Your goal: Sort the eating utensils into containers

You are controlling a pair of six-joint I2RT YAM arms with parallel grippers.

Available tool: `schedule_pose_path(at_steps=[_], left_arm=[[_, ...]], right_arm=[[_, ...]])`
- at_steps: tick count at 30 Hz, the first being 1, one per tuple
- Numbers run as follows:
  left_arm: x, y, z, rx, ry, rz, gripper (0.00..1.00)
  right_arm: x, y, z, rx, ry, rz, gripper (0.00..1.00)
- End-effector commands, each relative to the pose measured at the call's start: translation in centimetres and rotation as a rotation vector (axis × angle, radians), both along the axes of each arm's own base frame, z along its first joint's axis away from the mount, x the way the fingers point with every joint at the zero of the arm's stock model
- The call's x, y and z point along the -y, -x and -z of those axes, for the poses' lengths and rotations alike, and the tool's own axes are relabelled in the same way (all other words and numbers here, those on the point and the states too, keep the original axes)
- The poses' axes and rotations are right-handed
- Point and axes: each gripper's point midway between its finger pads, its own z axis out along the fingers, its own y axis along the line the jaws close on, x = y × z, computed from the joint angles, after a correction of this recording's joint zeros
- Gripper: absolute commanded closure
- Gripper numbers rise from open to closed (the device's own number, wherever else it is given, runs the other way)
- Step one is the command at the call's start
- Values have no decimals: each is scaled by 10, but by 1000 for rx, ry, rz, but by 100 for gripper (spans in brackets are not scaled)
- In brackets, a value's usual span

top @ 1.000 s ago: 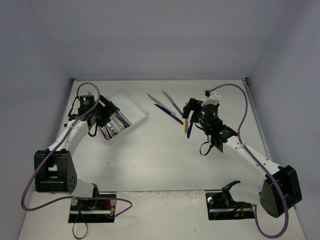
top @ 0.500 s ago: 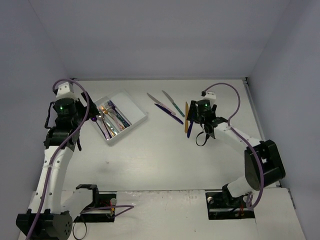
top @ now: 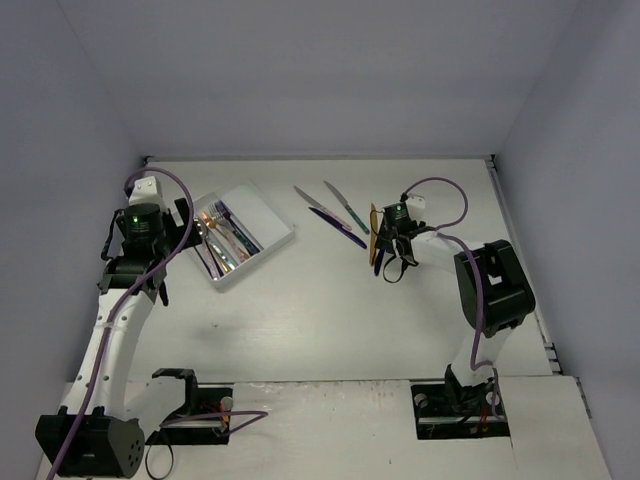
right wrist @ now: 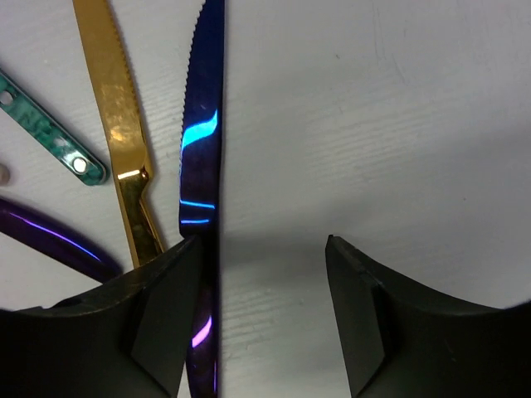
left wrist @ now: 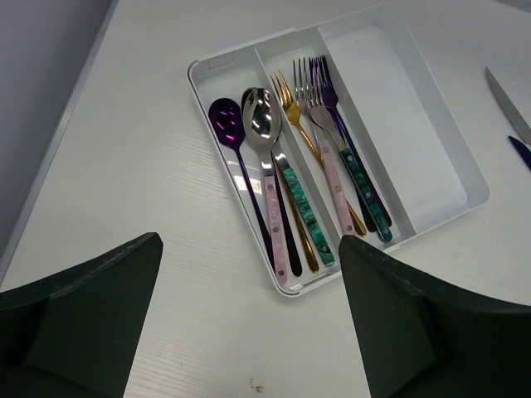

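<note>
The white tray (top: 275,215) (left wrist: 398,108) holds spoons in its left compartment, among them a purple spoon (left wrist: 226,124), and several forks (left wrist: 319,91) in the middle one. Its right compartment is bare. My left gripper (top: 140,270) (left wrist: 250,240) hangs open above the table, at the near left of the tray, holding nothing. My right gripper (top: 385,250) (right wrist: 261,249) is down on the table with its jaws open astride the dark blue knife (right wrist: 203,124) (top: 380,262). Its left finger (right wrist: 158,307) touches the handle and the right finger stands apart.
A gold knife (right wrist: 116,108) (top: 373,235) lies right beside the blue one. A teal handle (right wrist: 41,124) and a purple handle (right wrist: 50,240) lie just left of it. Two or three more knives (top: 335,215) lie between the tray and my right gripper.
My left gripper has come away from the tray to the left and opened wider. My right gripper has come down over the blue knife and its jaws have narrowed.
</note>
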Motion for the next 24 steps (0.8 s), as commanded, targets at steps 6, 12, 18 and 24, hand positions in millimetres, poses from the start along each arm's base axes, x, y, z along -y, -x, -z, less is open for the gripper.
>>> schedule_pose_path(at_steps=[6, 12, 18, 24], left_arm=[[3, -3, -25, 85, -50, 19, 14], [5, -3, -25, 87, -49, 26, 14], [6, -3, -25, 89, -45, 33, 14], [6, -2, -25, 91, -47, 29, 14]], right_arm=[[-8, -17, -16, 45, -55, 19, 47], [-11, -9, -19, 38, -65, -3, 49], [-10, 7, -7, -26, -46, -11, 49], [-5, 15, 5, -102, 5, -10, 50]])
